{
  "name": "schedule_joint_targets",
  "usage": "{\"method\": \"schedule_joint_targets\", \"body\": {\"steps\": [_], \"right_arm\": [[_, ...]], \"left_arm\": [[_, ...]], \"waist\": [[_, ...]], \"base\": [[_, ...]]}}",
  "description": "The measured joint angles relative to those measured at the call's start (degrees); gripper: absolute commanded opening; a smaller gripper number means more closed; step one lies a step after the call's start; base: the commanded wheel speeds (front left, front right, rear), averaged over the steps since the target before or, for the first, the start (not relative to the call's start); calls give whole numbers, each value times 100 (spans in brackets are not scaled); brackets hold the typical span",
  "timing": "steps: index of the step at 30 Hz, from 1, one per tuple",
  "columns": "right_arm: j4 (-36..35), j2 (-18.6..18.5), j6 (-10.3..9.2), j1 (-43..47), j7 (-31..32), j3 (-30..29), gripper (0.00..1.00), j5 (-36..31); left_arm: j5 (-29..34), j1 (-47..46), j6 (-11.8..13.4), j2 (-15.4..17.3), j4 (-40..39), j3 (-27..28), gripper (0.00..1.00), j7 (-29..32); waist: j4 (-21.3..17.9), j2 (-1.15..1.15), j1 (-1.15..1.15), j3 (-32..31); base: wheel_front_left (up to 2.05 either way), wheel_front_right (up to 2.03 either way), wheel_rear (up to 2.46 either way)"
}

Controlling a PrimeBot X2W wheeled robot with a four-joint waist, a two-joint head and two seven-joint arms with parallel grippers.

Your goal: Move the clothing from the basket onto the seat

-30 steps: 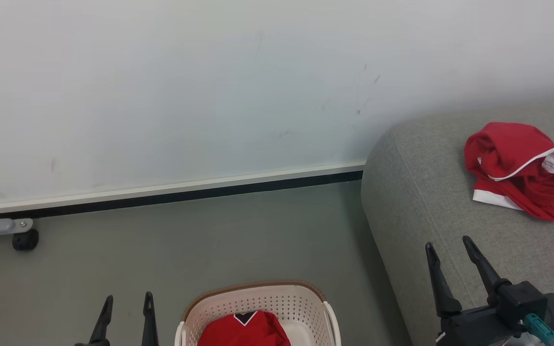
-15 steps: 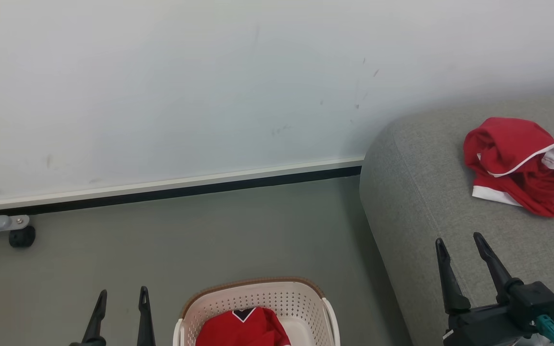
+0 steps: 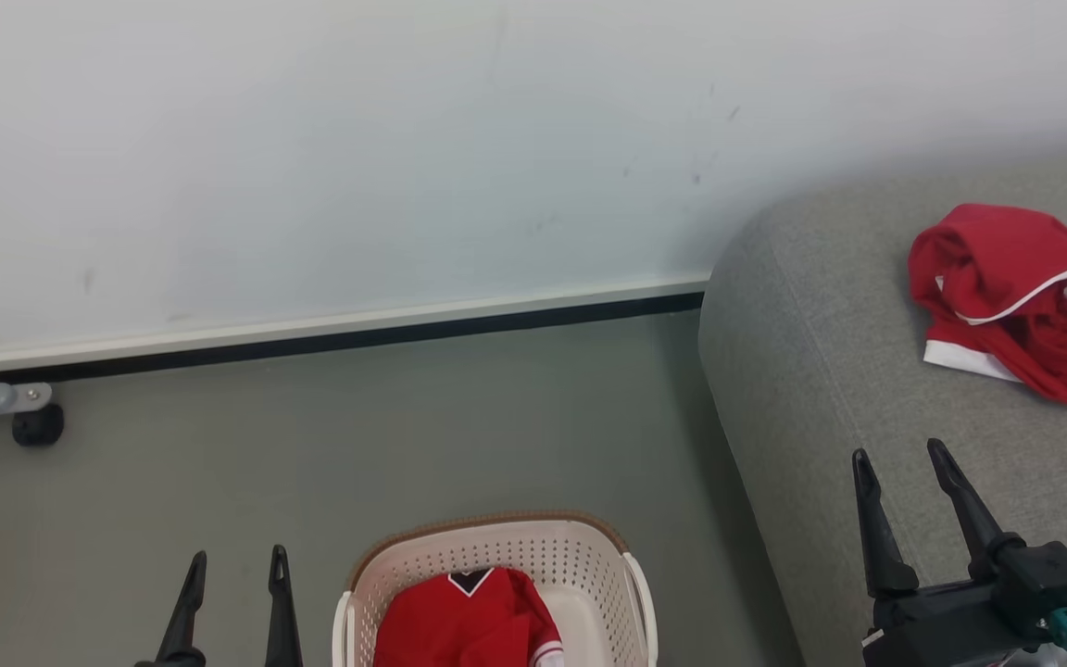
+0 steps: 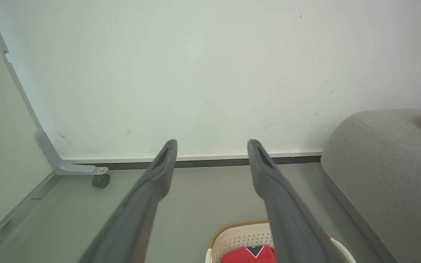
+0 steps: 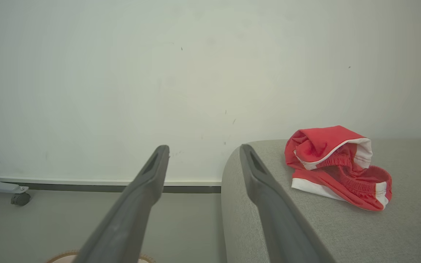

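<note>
While both arms were held low and forward, the left gripper [image 3: 239,558] rose from the bottom edge of the head view just left of the cream-white perforated plastic basket with a brown woven-look rim [image 3: 496,522]. Its two long dark fingers pointed up over the grey-green floor [image 3: 404,417] and stood apart with nothing between them. Inside the basket lay a soft red garment with a dark V-neck collar [image 3: 464,622]. The right gripper [image 3: 897,452] was poised over the front edge of the large light grey woven-fabric sofa [image 3: 811,371], its fingers leaning slightly to the left, likewise spread and empty. Farther back on the sofa, well apart from those fingers, rested a crumpled red garment with white trim [image 3: 997,278], its gathered elastic waistband showing in the right wrist view. Basket and sofa stood near each other but apart, before a pale wall [image 3: 404,139].
</note>
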Motion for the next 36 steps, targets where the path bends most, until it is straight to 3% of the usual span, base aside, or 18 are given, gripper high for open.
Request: {"method": "schedule_joint_targets", "body": {"steps": [15,22,36], "right_arm": [[-208,-29,0,-444,0,-226,100,-14],[-286,-87,52,-885,-1,-269,100,-14],[-450,-71,203,-1621,-1,-248,100,-22]], "left_arm": [[361,-874,-59,-30,218,-521,100,123],[690,-1663,-214,-120,970,-1046,100,460],[1078,-2588,-264,-185,2527,-1540,100,1013]], "waist": [[-60,0,1,848],[-196,1,1,1476],[-627,1,1,2527]], "base": [[0,0,0],[0,0,0],[0,0,0]]}}
